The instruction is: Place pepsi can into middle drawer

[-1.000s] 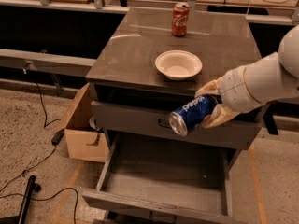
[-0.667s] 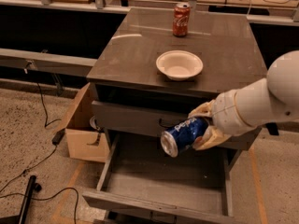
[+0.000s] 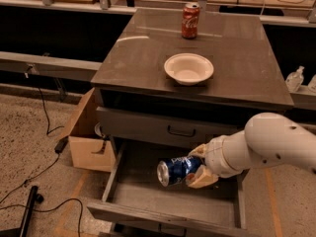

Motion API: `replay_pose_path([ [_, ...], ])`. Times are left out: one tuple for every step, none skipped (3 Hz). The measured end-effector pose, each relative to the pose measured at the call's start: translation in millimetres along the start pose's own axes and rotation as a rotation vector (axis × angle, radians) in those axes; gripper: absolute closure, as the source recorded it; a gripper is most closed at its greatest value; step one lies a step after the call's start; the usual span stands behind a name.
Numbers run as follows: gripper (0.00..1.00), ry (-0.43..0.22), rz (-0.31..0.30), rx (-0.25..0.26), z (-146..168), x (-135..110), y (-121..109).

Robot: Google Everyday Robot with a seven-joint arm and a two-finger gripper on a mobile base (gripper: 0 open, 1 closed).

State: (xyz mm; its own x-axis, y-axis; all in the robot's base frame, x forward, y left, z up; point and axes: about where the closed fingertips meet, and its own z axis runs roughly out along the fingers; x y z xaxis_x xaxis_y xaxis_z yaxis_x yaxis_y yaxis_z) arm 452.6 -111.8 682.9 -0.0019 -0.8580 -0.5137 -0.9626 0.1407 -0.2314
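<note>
The blue pepsi can lies on its side in my gripper, silver end pointing left. The tan fingers are shut on its right end, and the white arm comes in from the right. The can hangs inside the pulled-out middle drawer, a wide dark-grey tray with low walls, just above its floor near the middle. I cannot tell whether the can touches the floor. The upper grey drawer with a black handle is closed.
A red cola can and a white bowl stand on the cabinet top. A cardboard box sits on the floor left of the cabinet. Cables and a black bar lie at the lower left.
My gripper has carried the can down and left, from in front of the upper drawer into the open middle drawer.
</note>
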Motion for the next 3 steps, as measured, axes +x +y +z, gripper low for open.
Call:
replay_pose_path([
  [1.0, 0.073, 0.114, -0.005, 48.6, 34.3, 12.2],
  [1.0, 0.083, 0.19, 0.004, 56.7, 35.9, 12.1],
  [1.0, 0.115, 0.212, 0.008, 69.1, 51.9, 12.6],
])
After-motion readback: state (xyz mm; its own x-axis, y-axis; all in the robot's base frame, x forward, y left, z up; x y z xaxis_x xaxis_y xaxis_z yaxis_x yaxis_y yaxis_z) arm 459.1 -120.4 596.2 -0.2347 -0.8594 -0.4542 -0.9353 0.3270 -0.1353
